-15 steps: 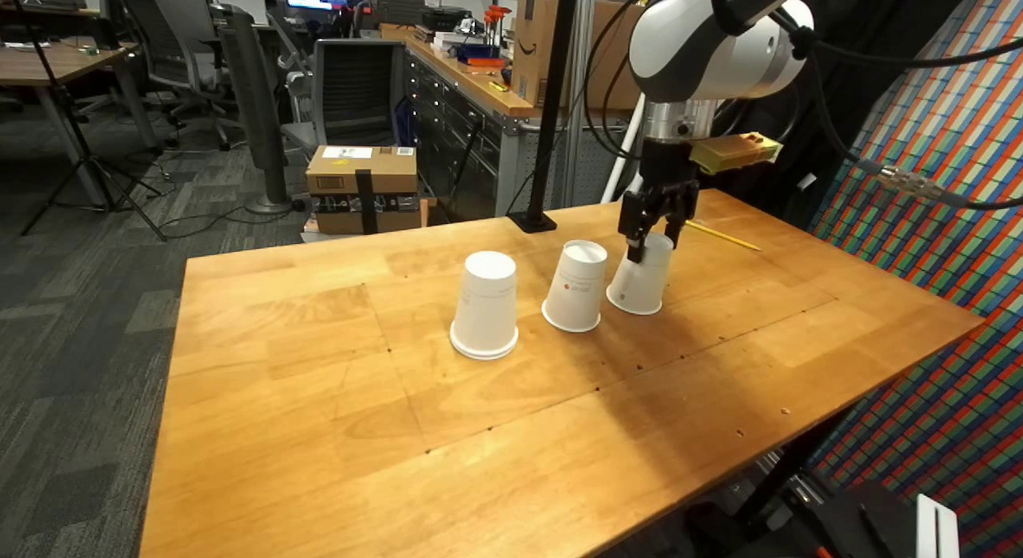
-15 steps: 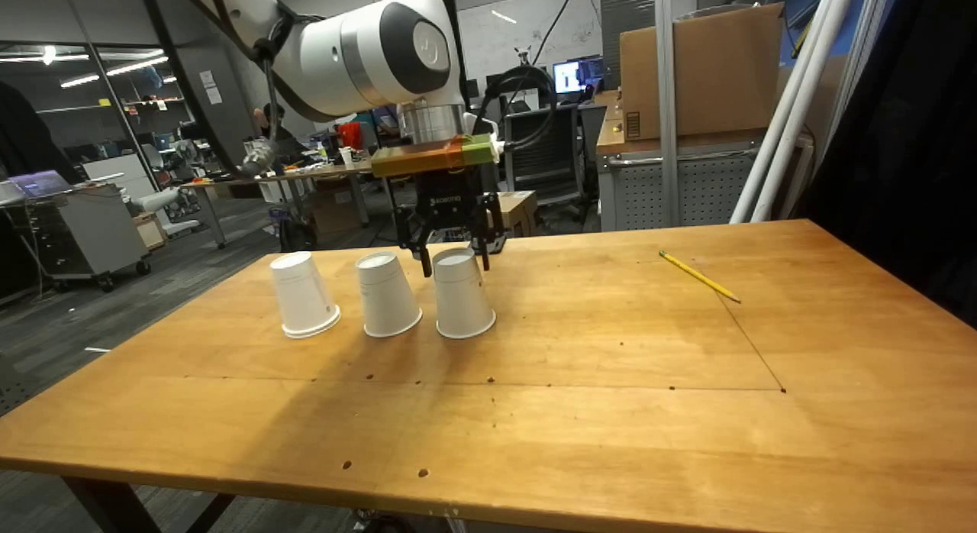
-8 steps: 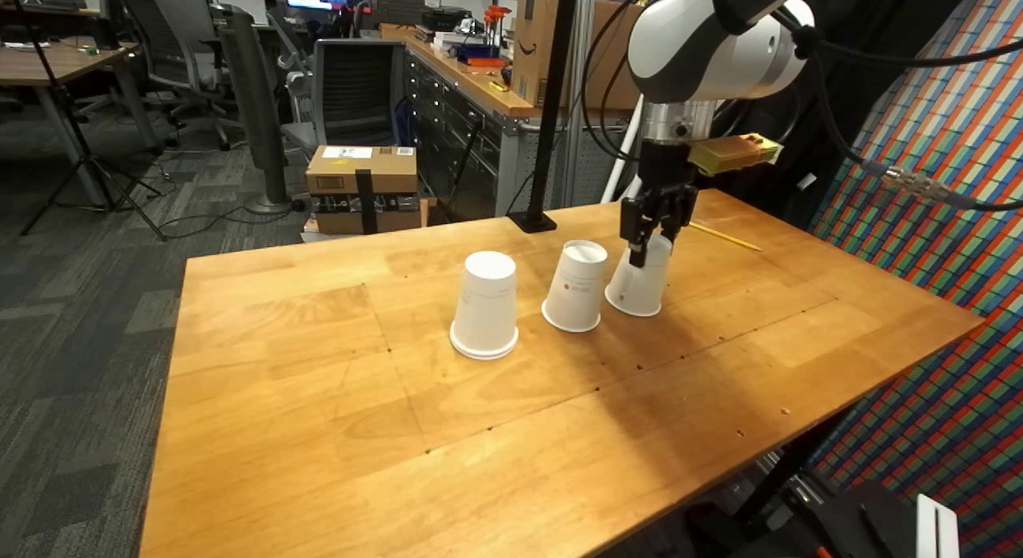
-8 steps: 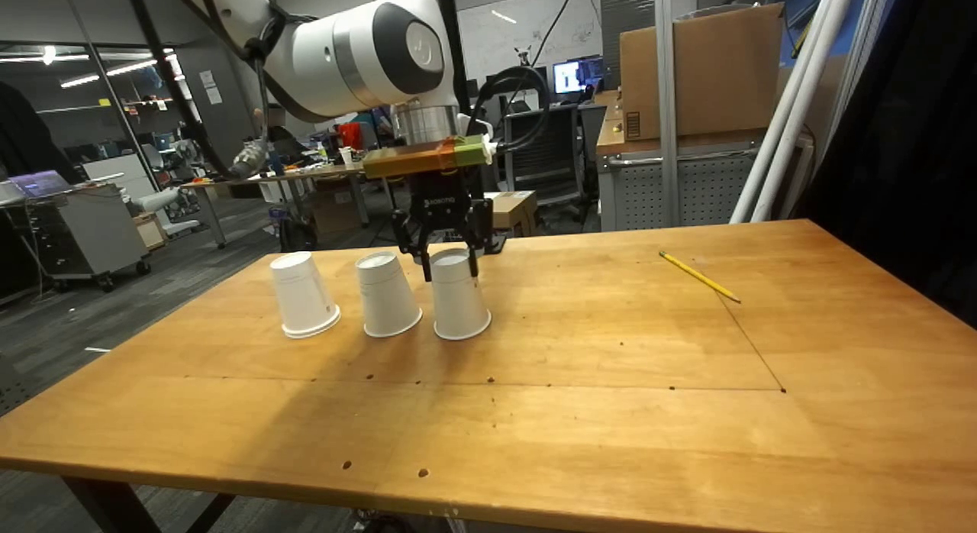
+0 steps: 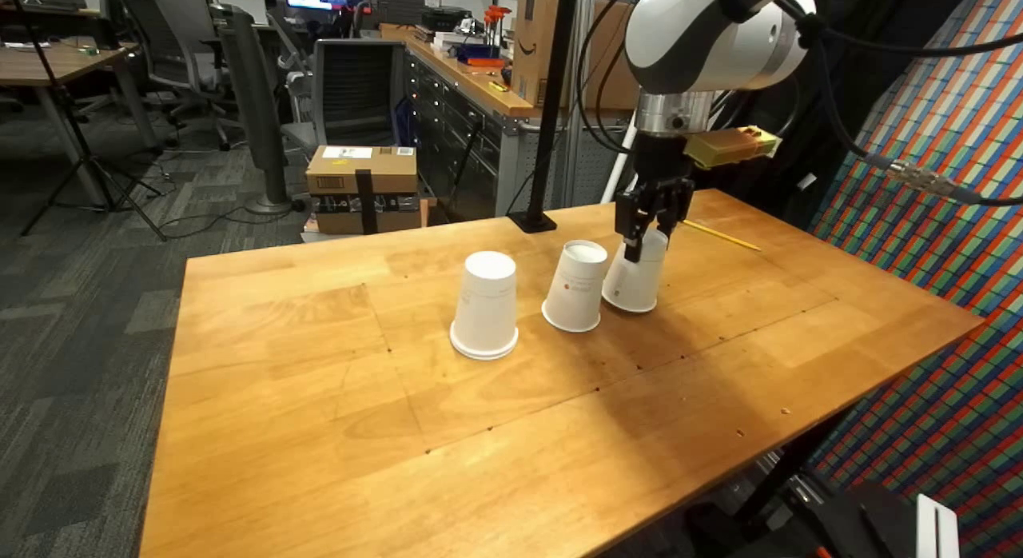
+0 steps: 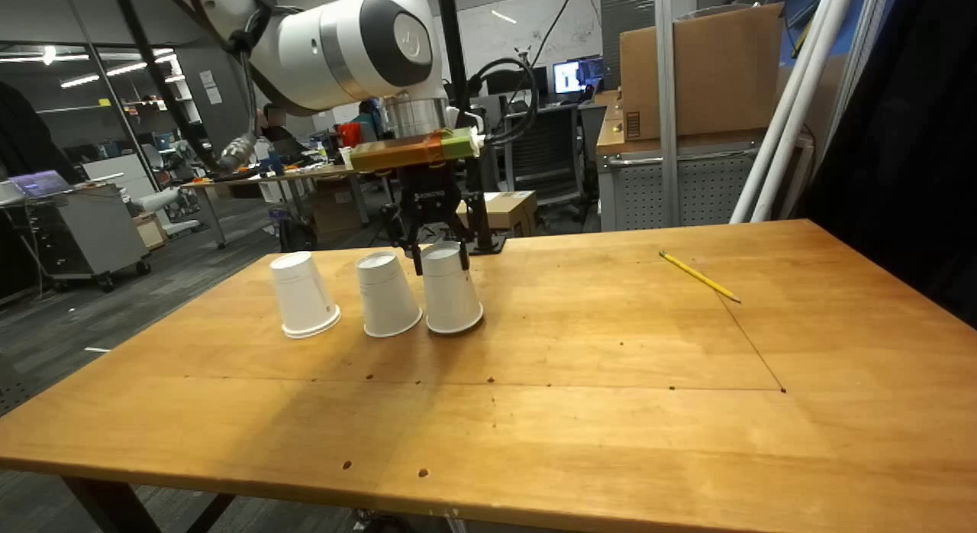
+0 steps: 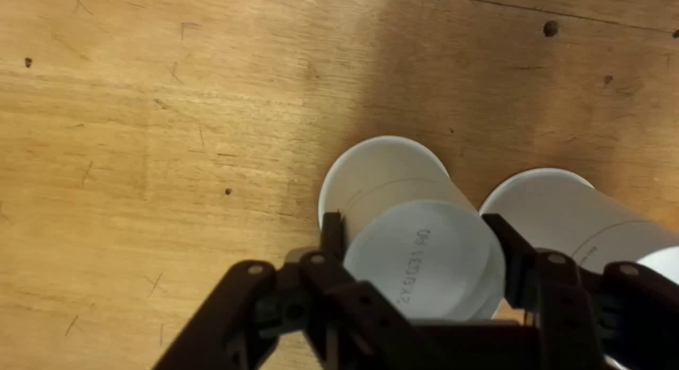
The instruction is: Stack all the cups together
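An inverted white cup (image 6: 452, 296) is clasped by the jaws, just beside the middle cup (image 6: 388, 298); it should be raised clear, centred above the latter, then lowered softly.

Arm (image 6: 347, 56), one, under my control: white shell, dark trim, reaching in from the upper left in an exterior view. Wrist (image 6: 414, 117), one: silver, near vertical. Gripper (image 6: 441, 269), one: black, pointed down over the table (image 6: 580, 441), between its far and near edges. Fingers (image 7: 512, 248), two: I have them clamped, a gap between, facing each other across the wrist view's lower half.
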You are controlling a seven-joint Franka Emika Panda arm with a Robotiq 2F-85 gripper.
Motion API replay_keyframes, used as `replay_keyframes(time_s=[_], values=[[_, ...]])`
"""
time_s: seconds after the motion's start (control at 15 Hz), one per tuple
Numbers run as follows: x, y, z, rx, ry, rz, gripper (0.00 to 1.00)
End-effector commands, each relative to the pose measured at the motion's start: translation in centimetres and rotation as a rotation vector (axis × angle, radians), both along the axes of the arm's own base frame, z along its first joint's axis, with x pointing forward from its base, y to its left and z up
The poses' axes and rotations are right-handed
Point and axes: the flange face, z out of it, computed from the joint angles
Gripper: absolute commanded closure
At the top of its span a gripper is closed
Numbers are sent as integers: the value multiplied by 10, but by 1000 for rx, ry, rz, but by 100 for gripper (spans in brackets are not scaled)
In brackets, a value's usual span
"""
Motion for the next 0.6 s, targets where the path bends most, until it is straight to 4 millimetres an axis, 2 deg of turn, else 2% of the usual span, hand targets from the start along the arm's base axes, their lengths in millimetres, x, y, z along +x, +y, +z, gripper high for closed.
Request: replay_keyframes(time_s=[0.0,0.53], values=[[-8,14,33,-32,-23,3,62],[-20,47,95,-171,-46,96,62]])
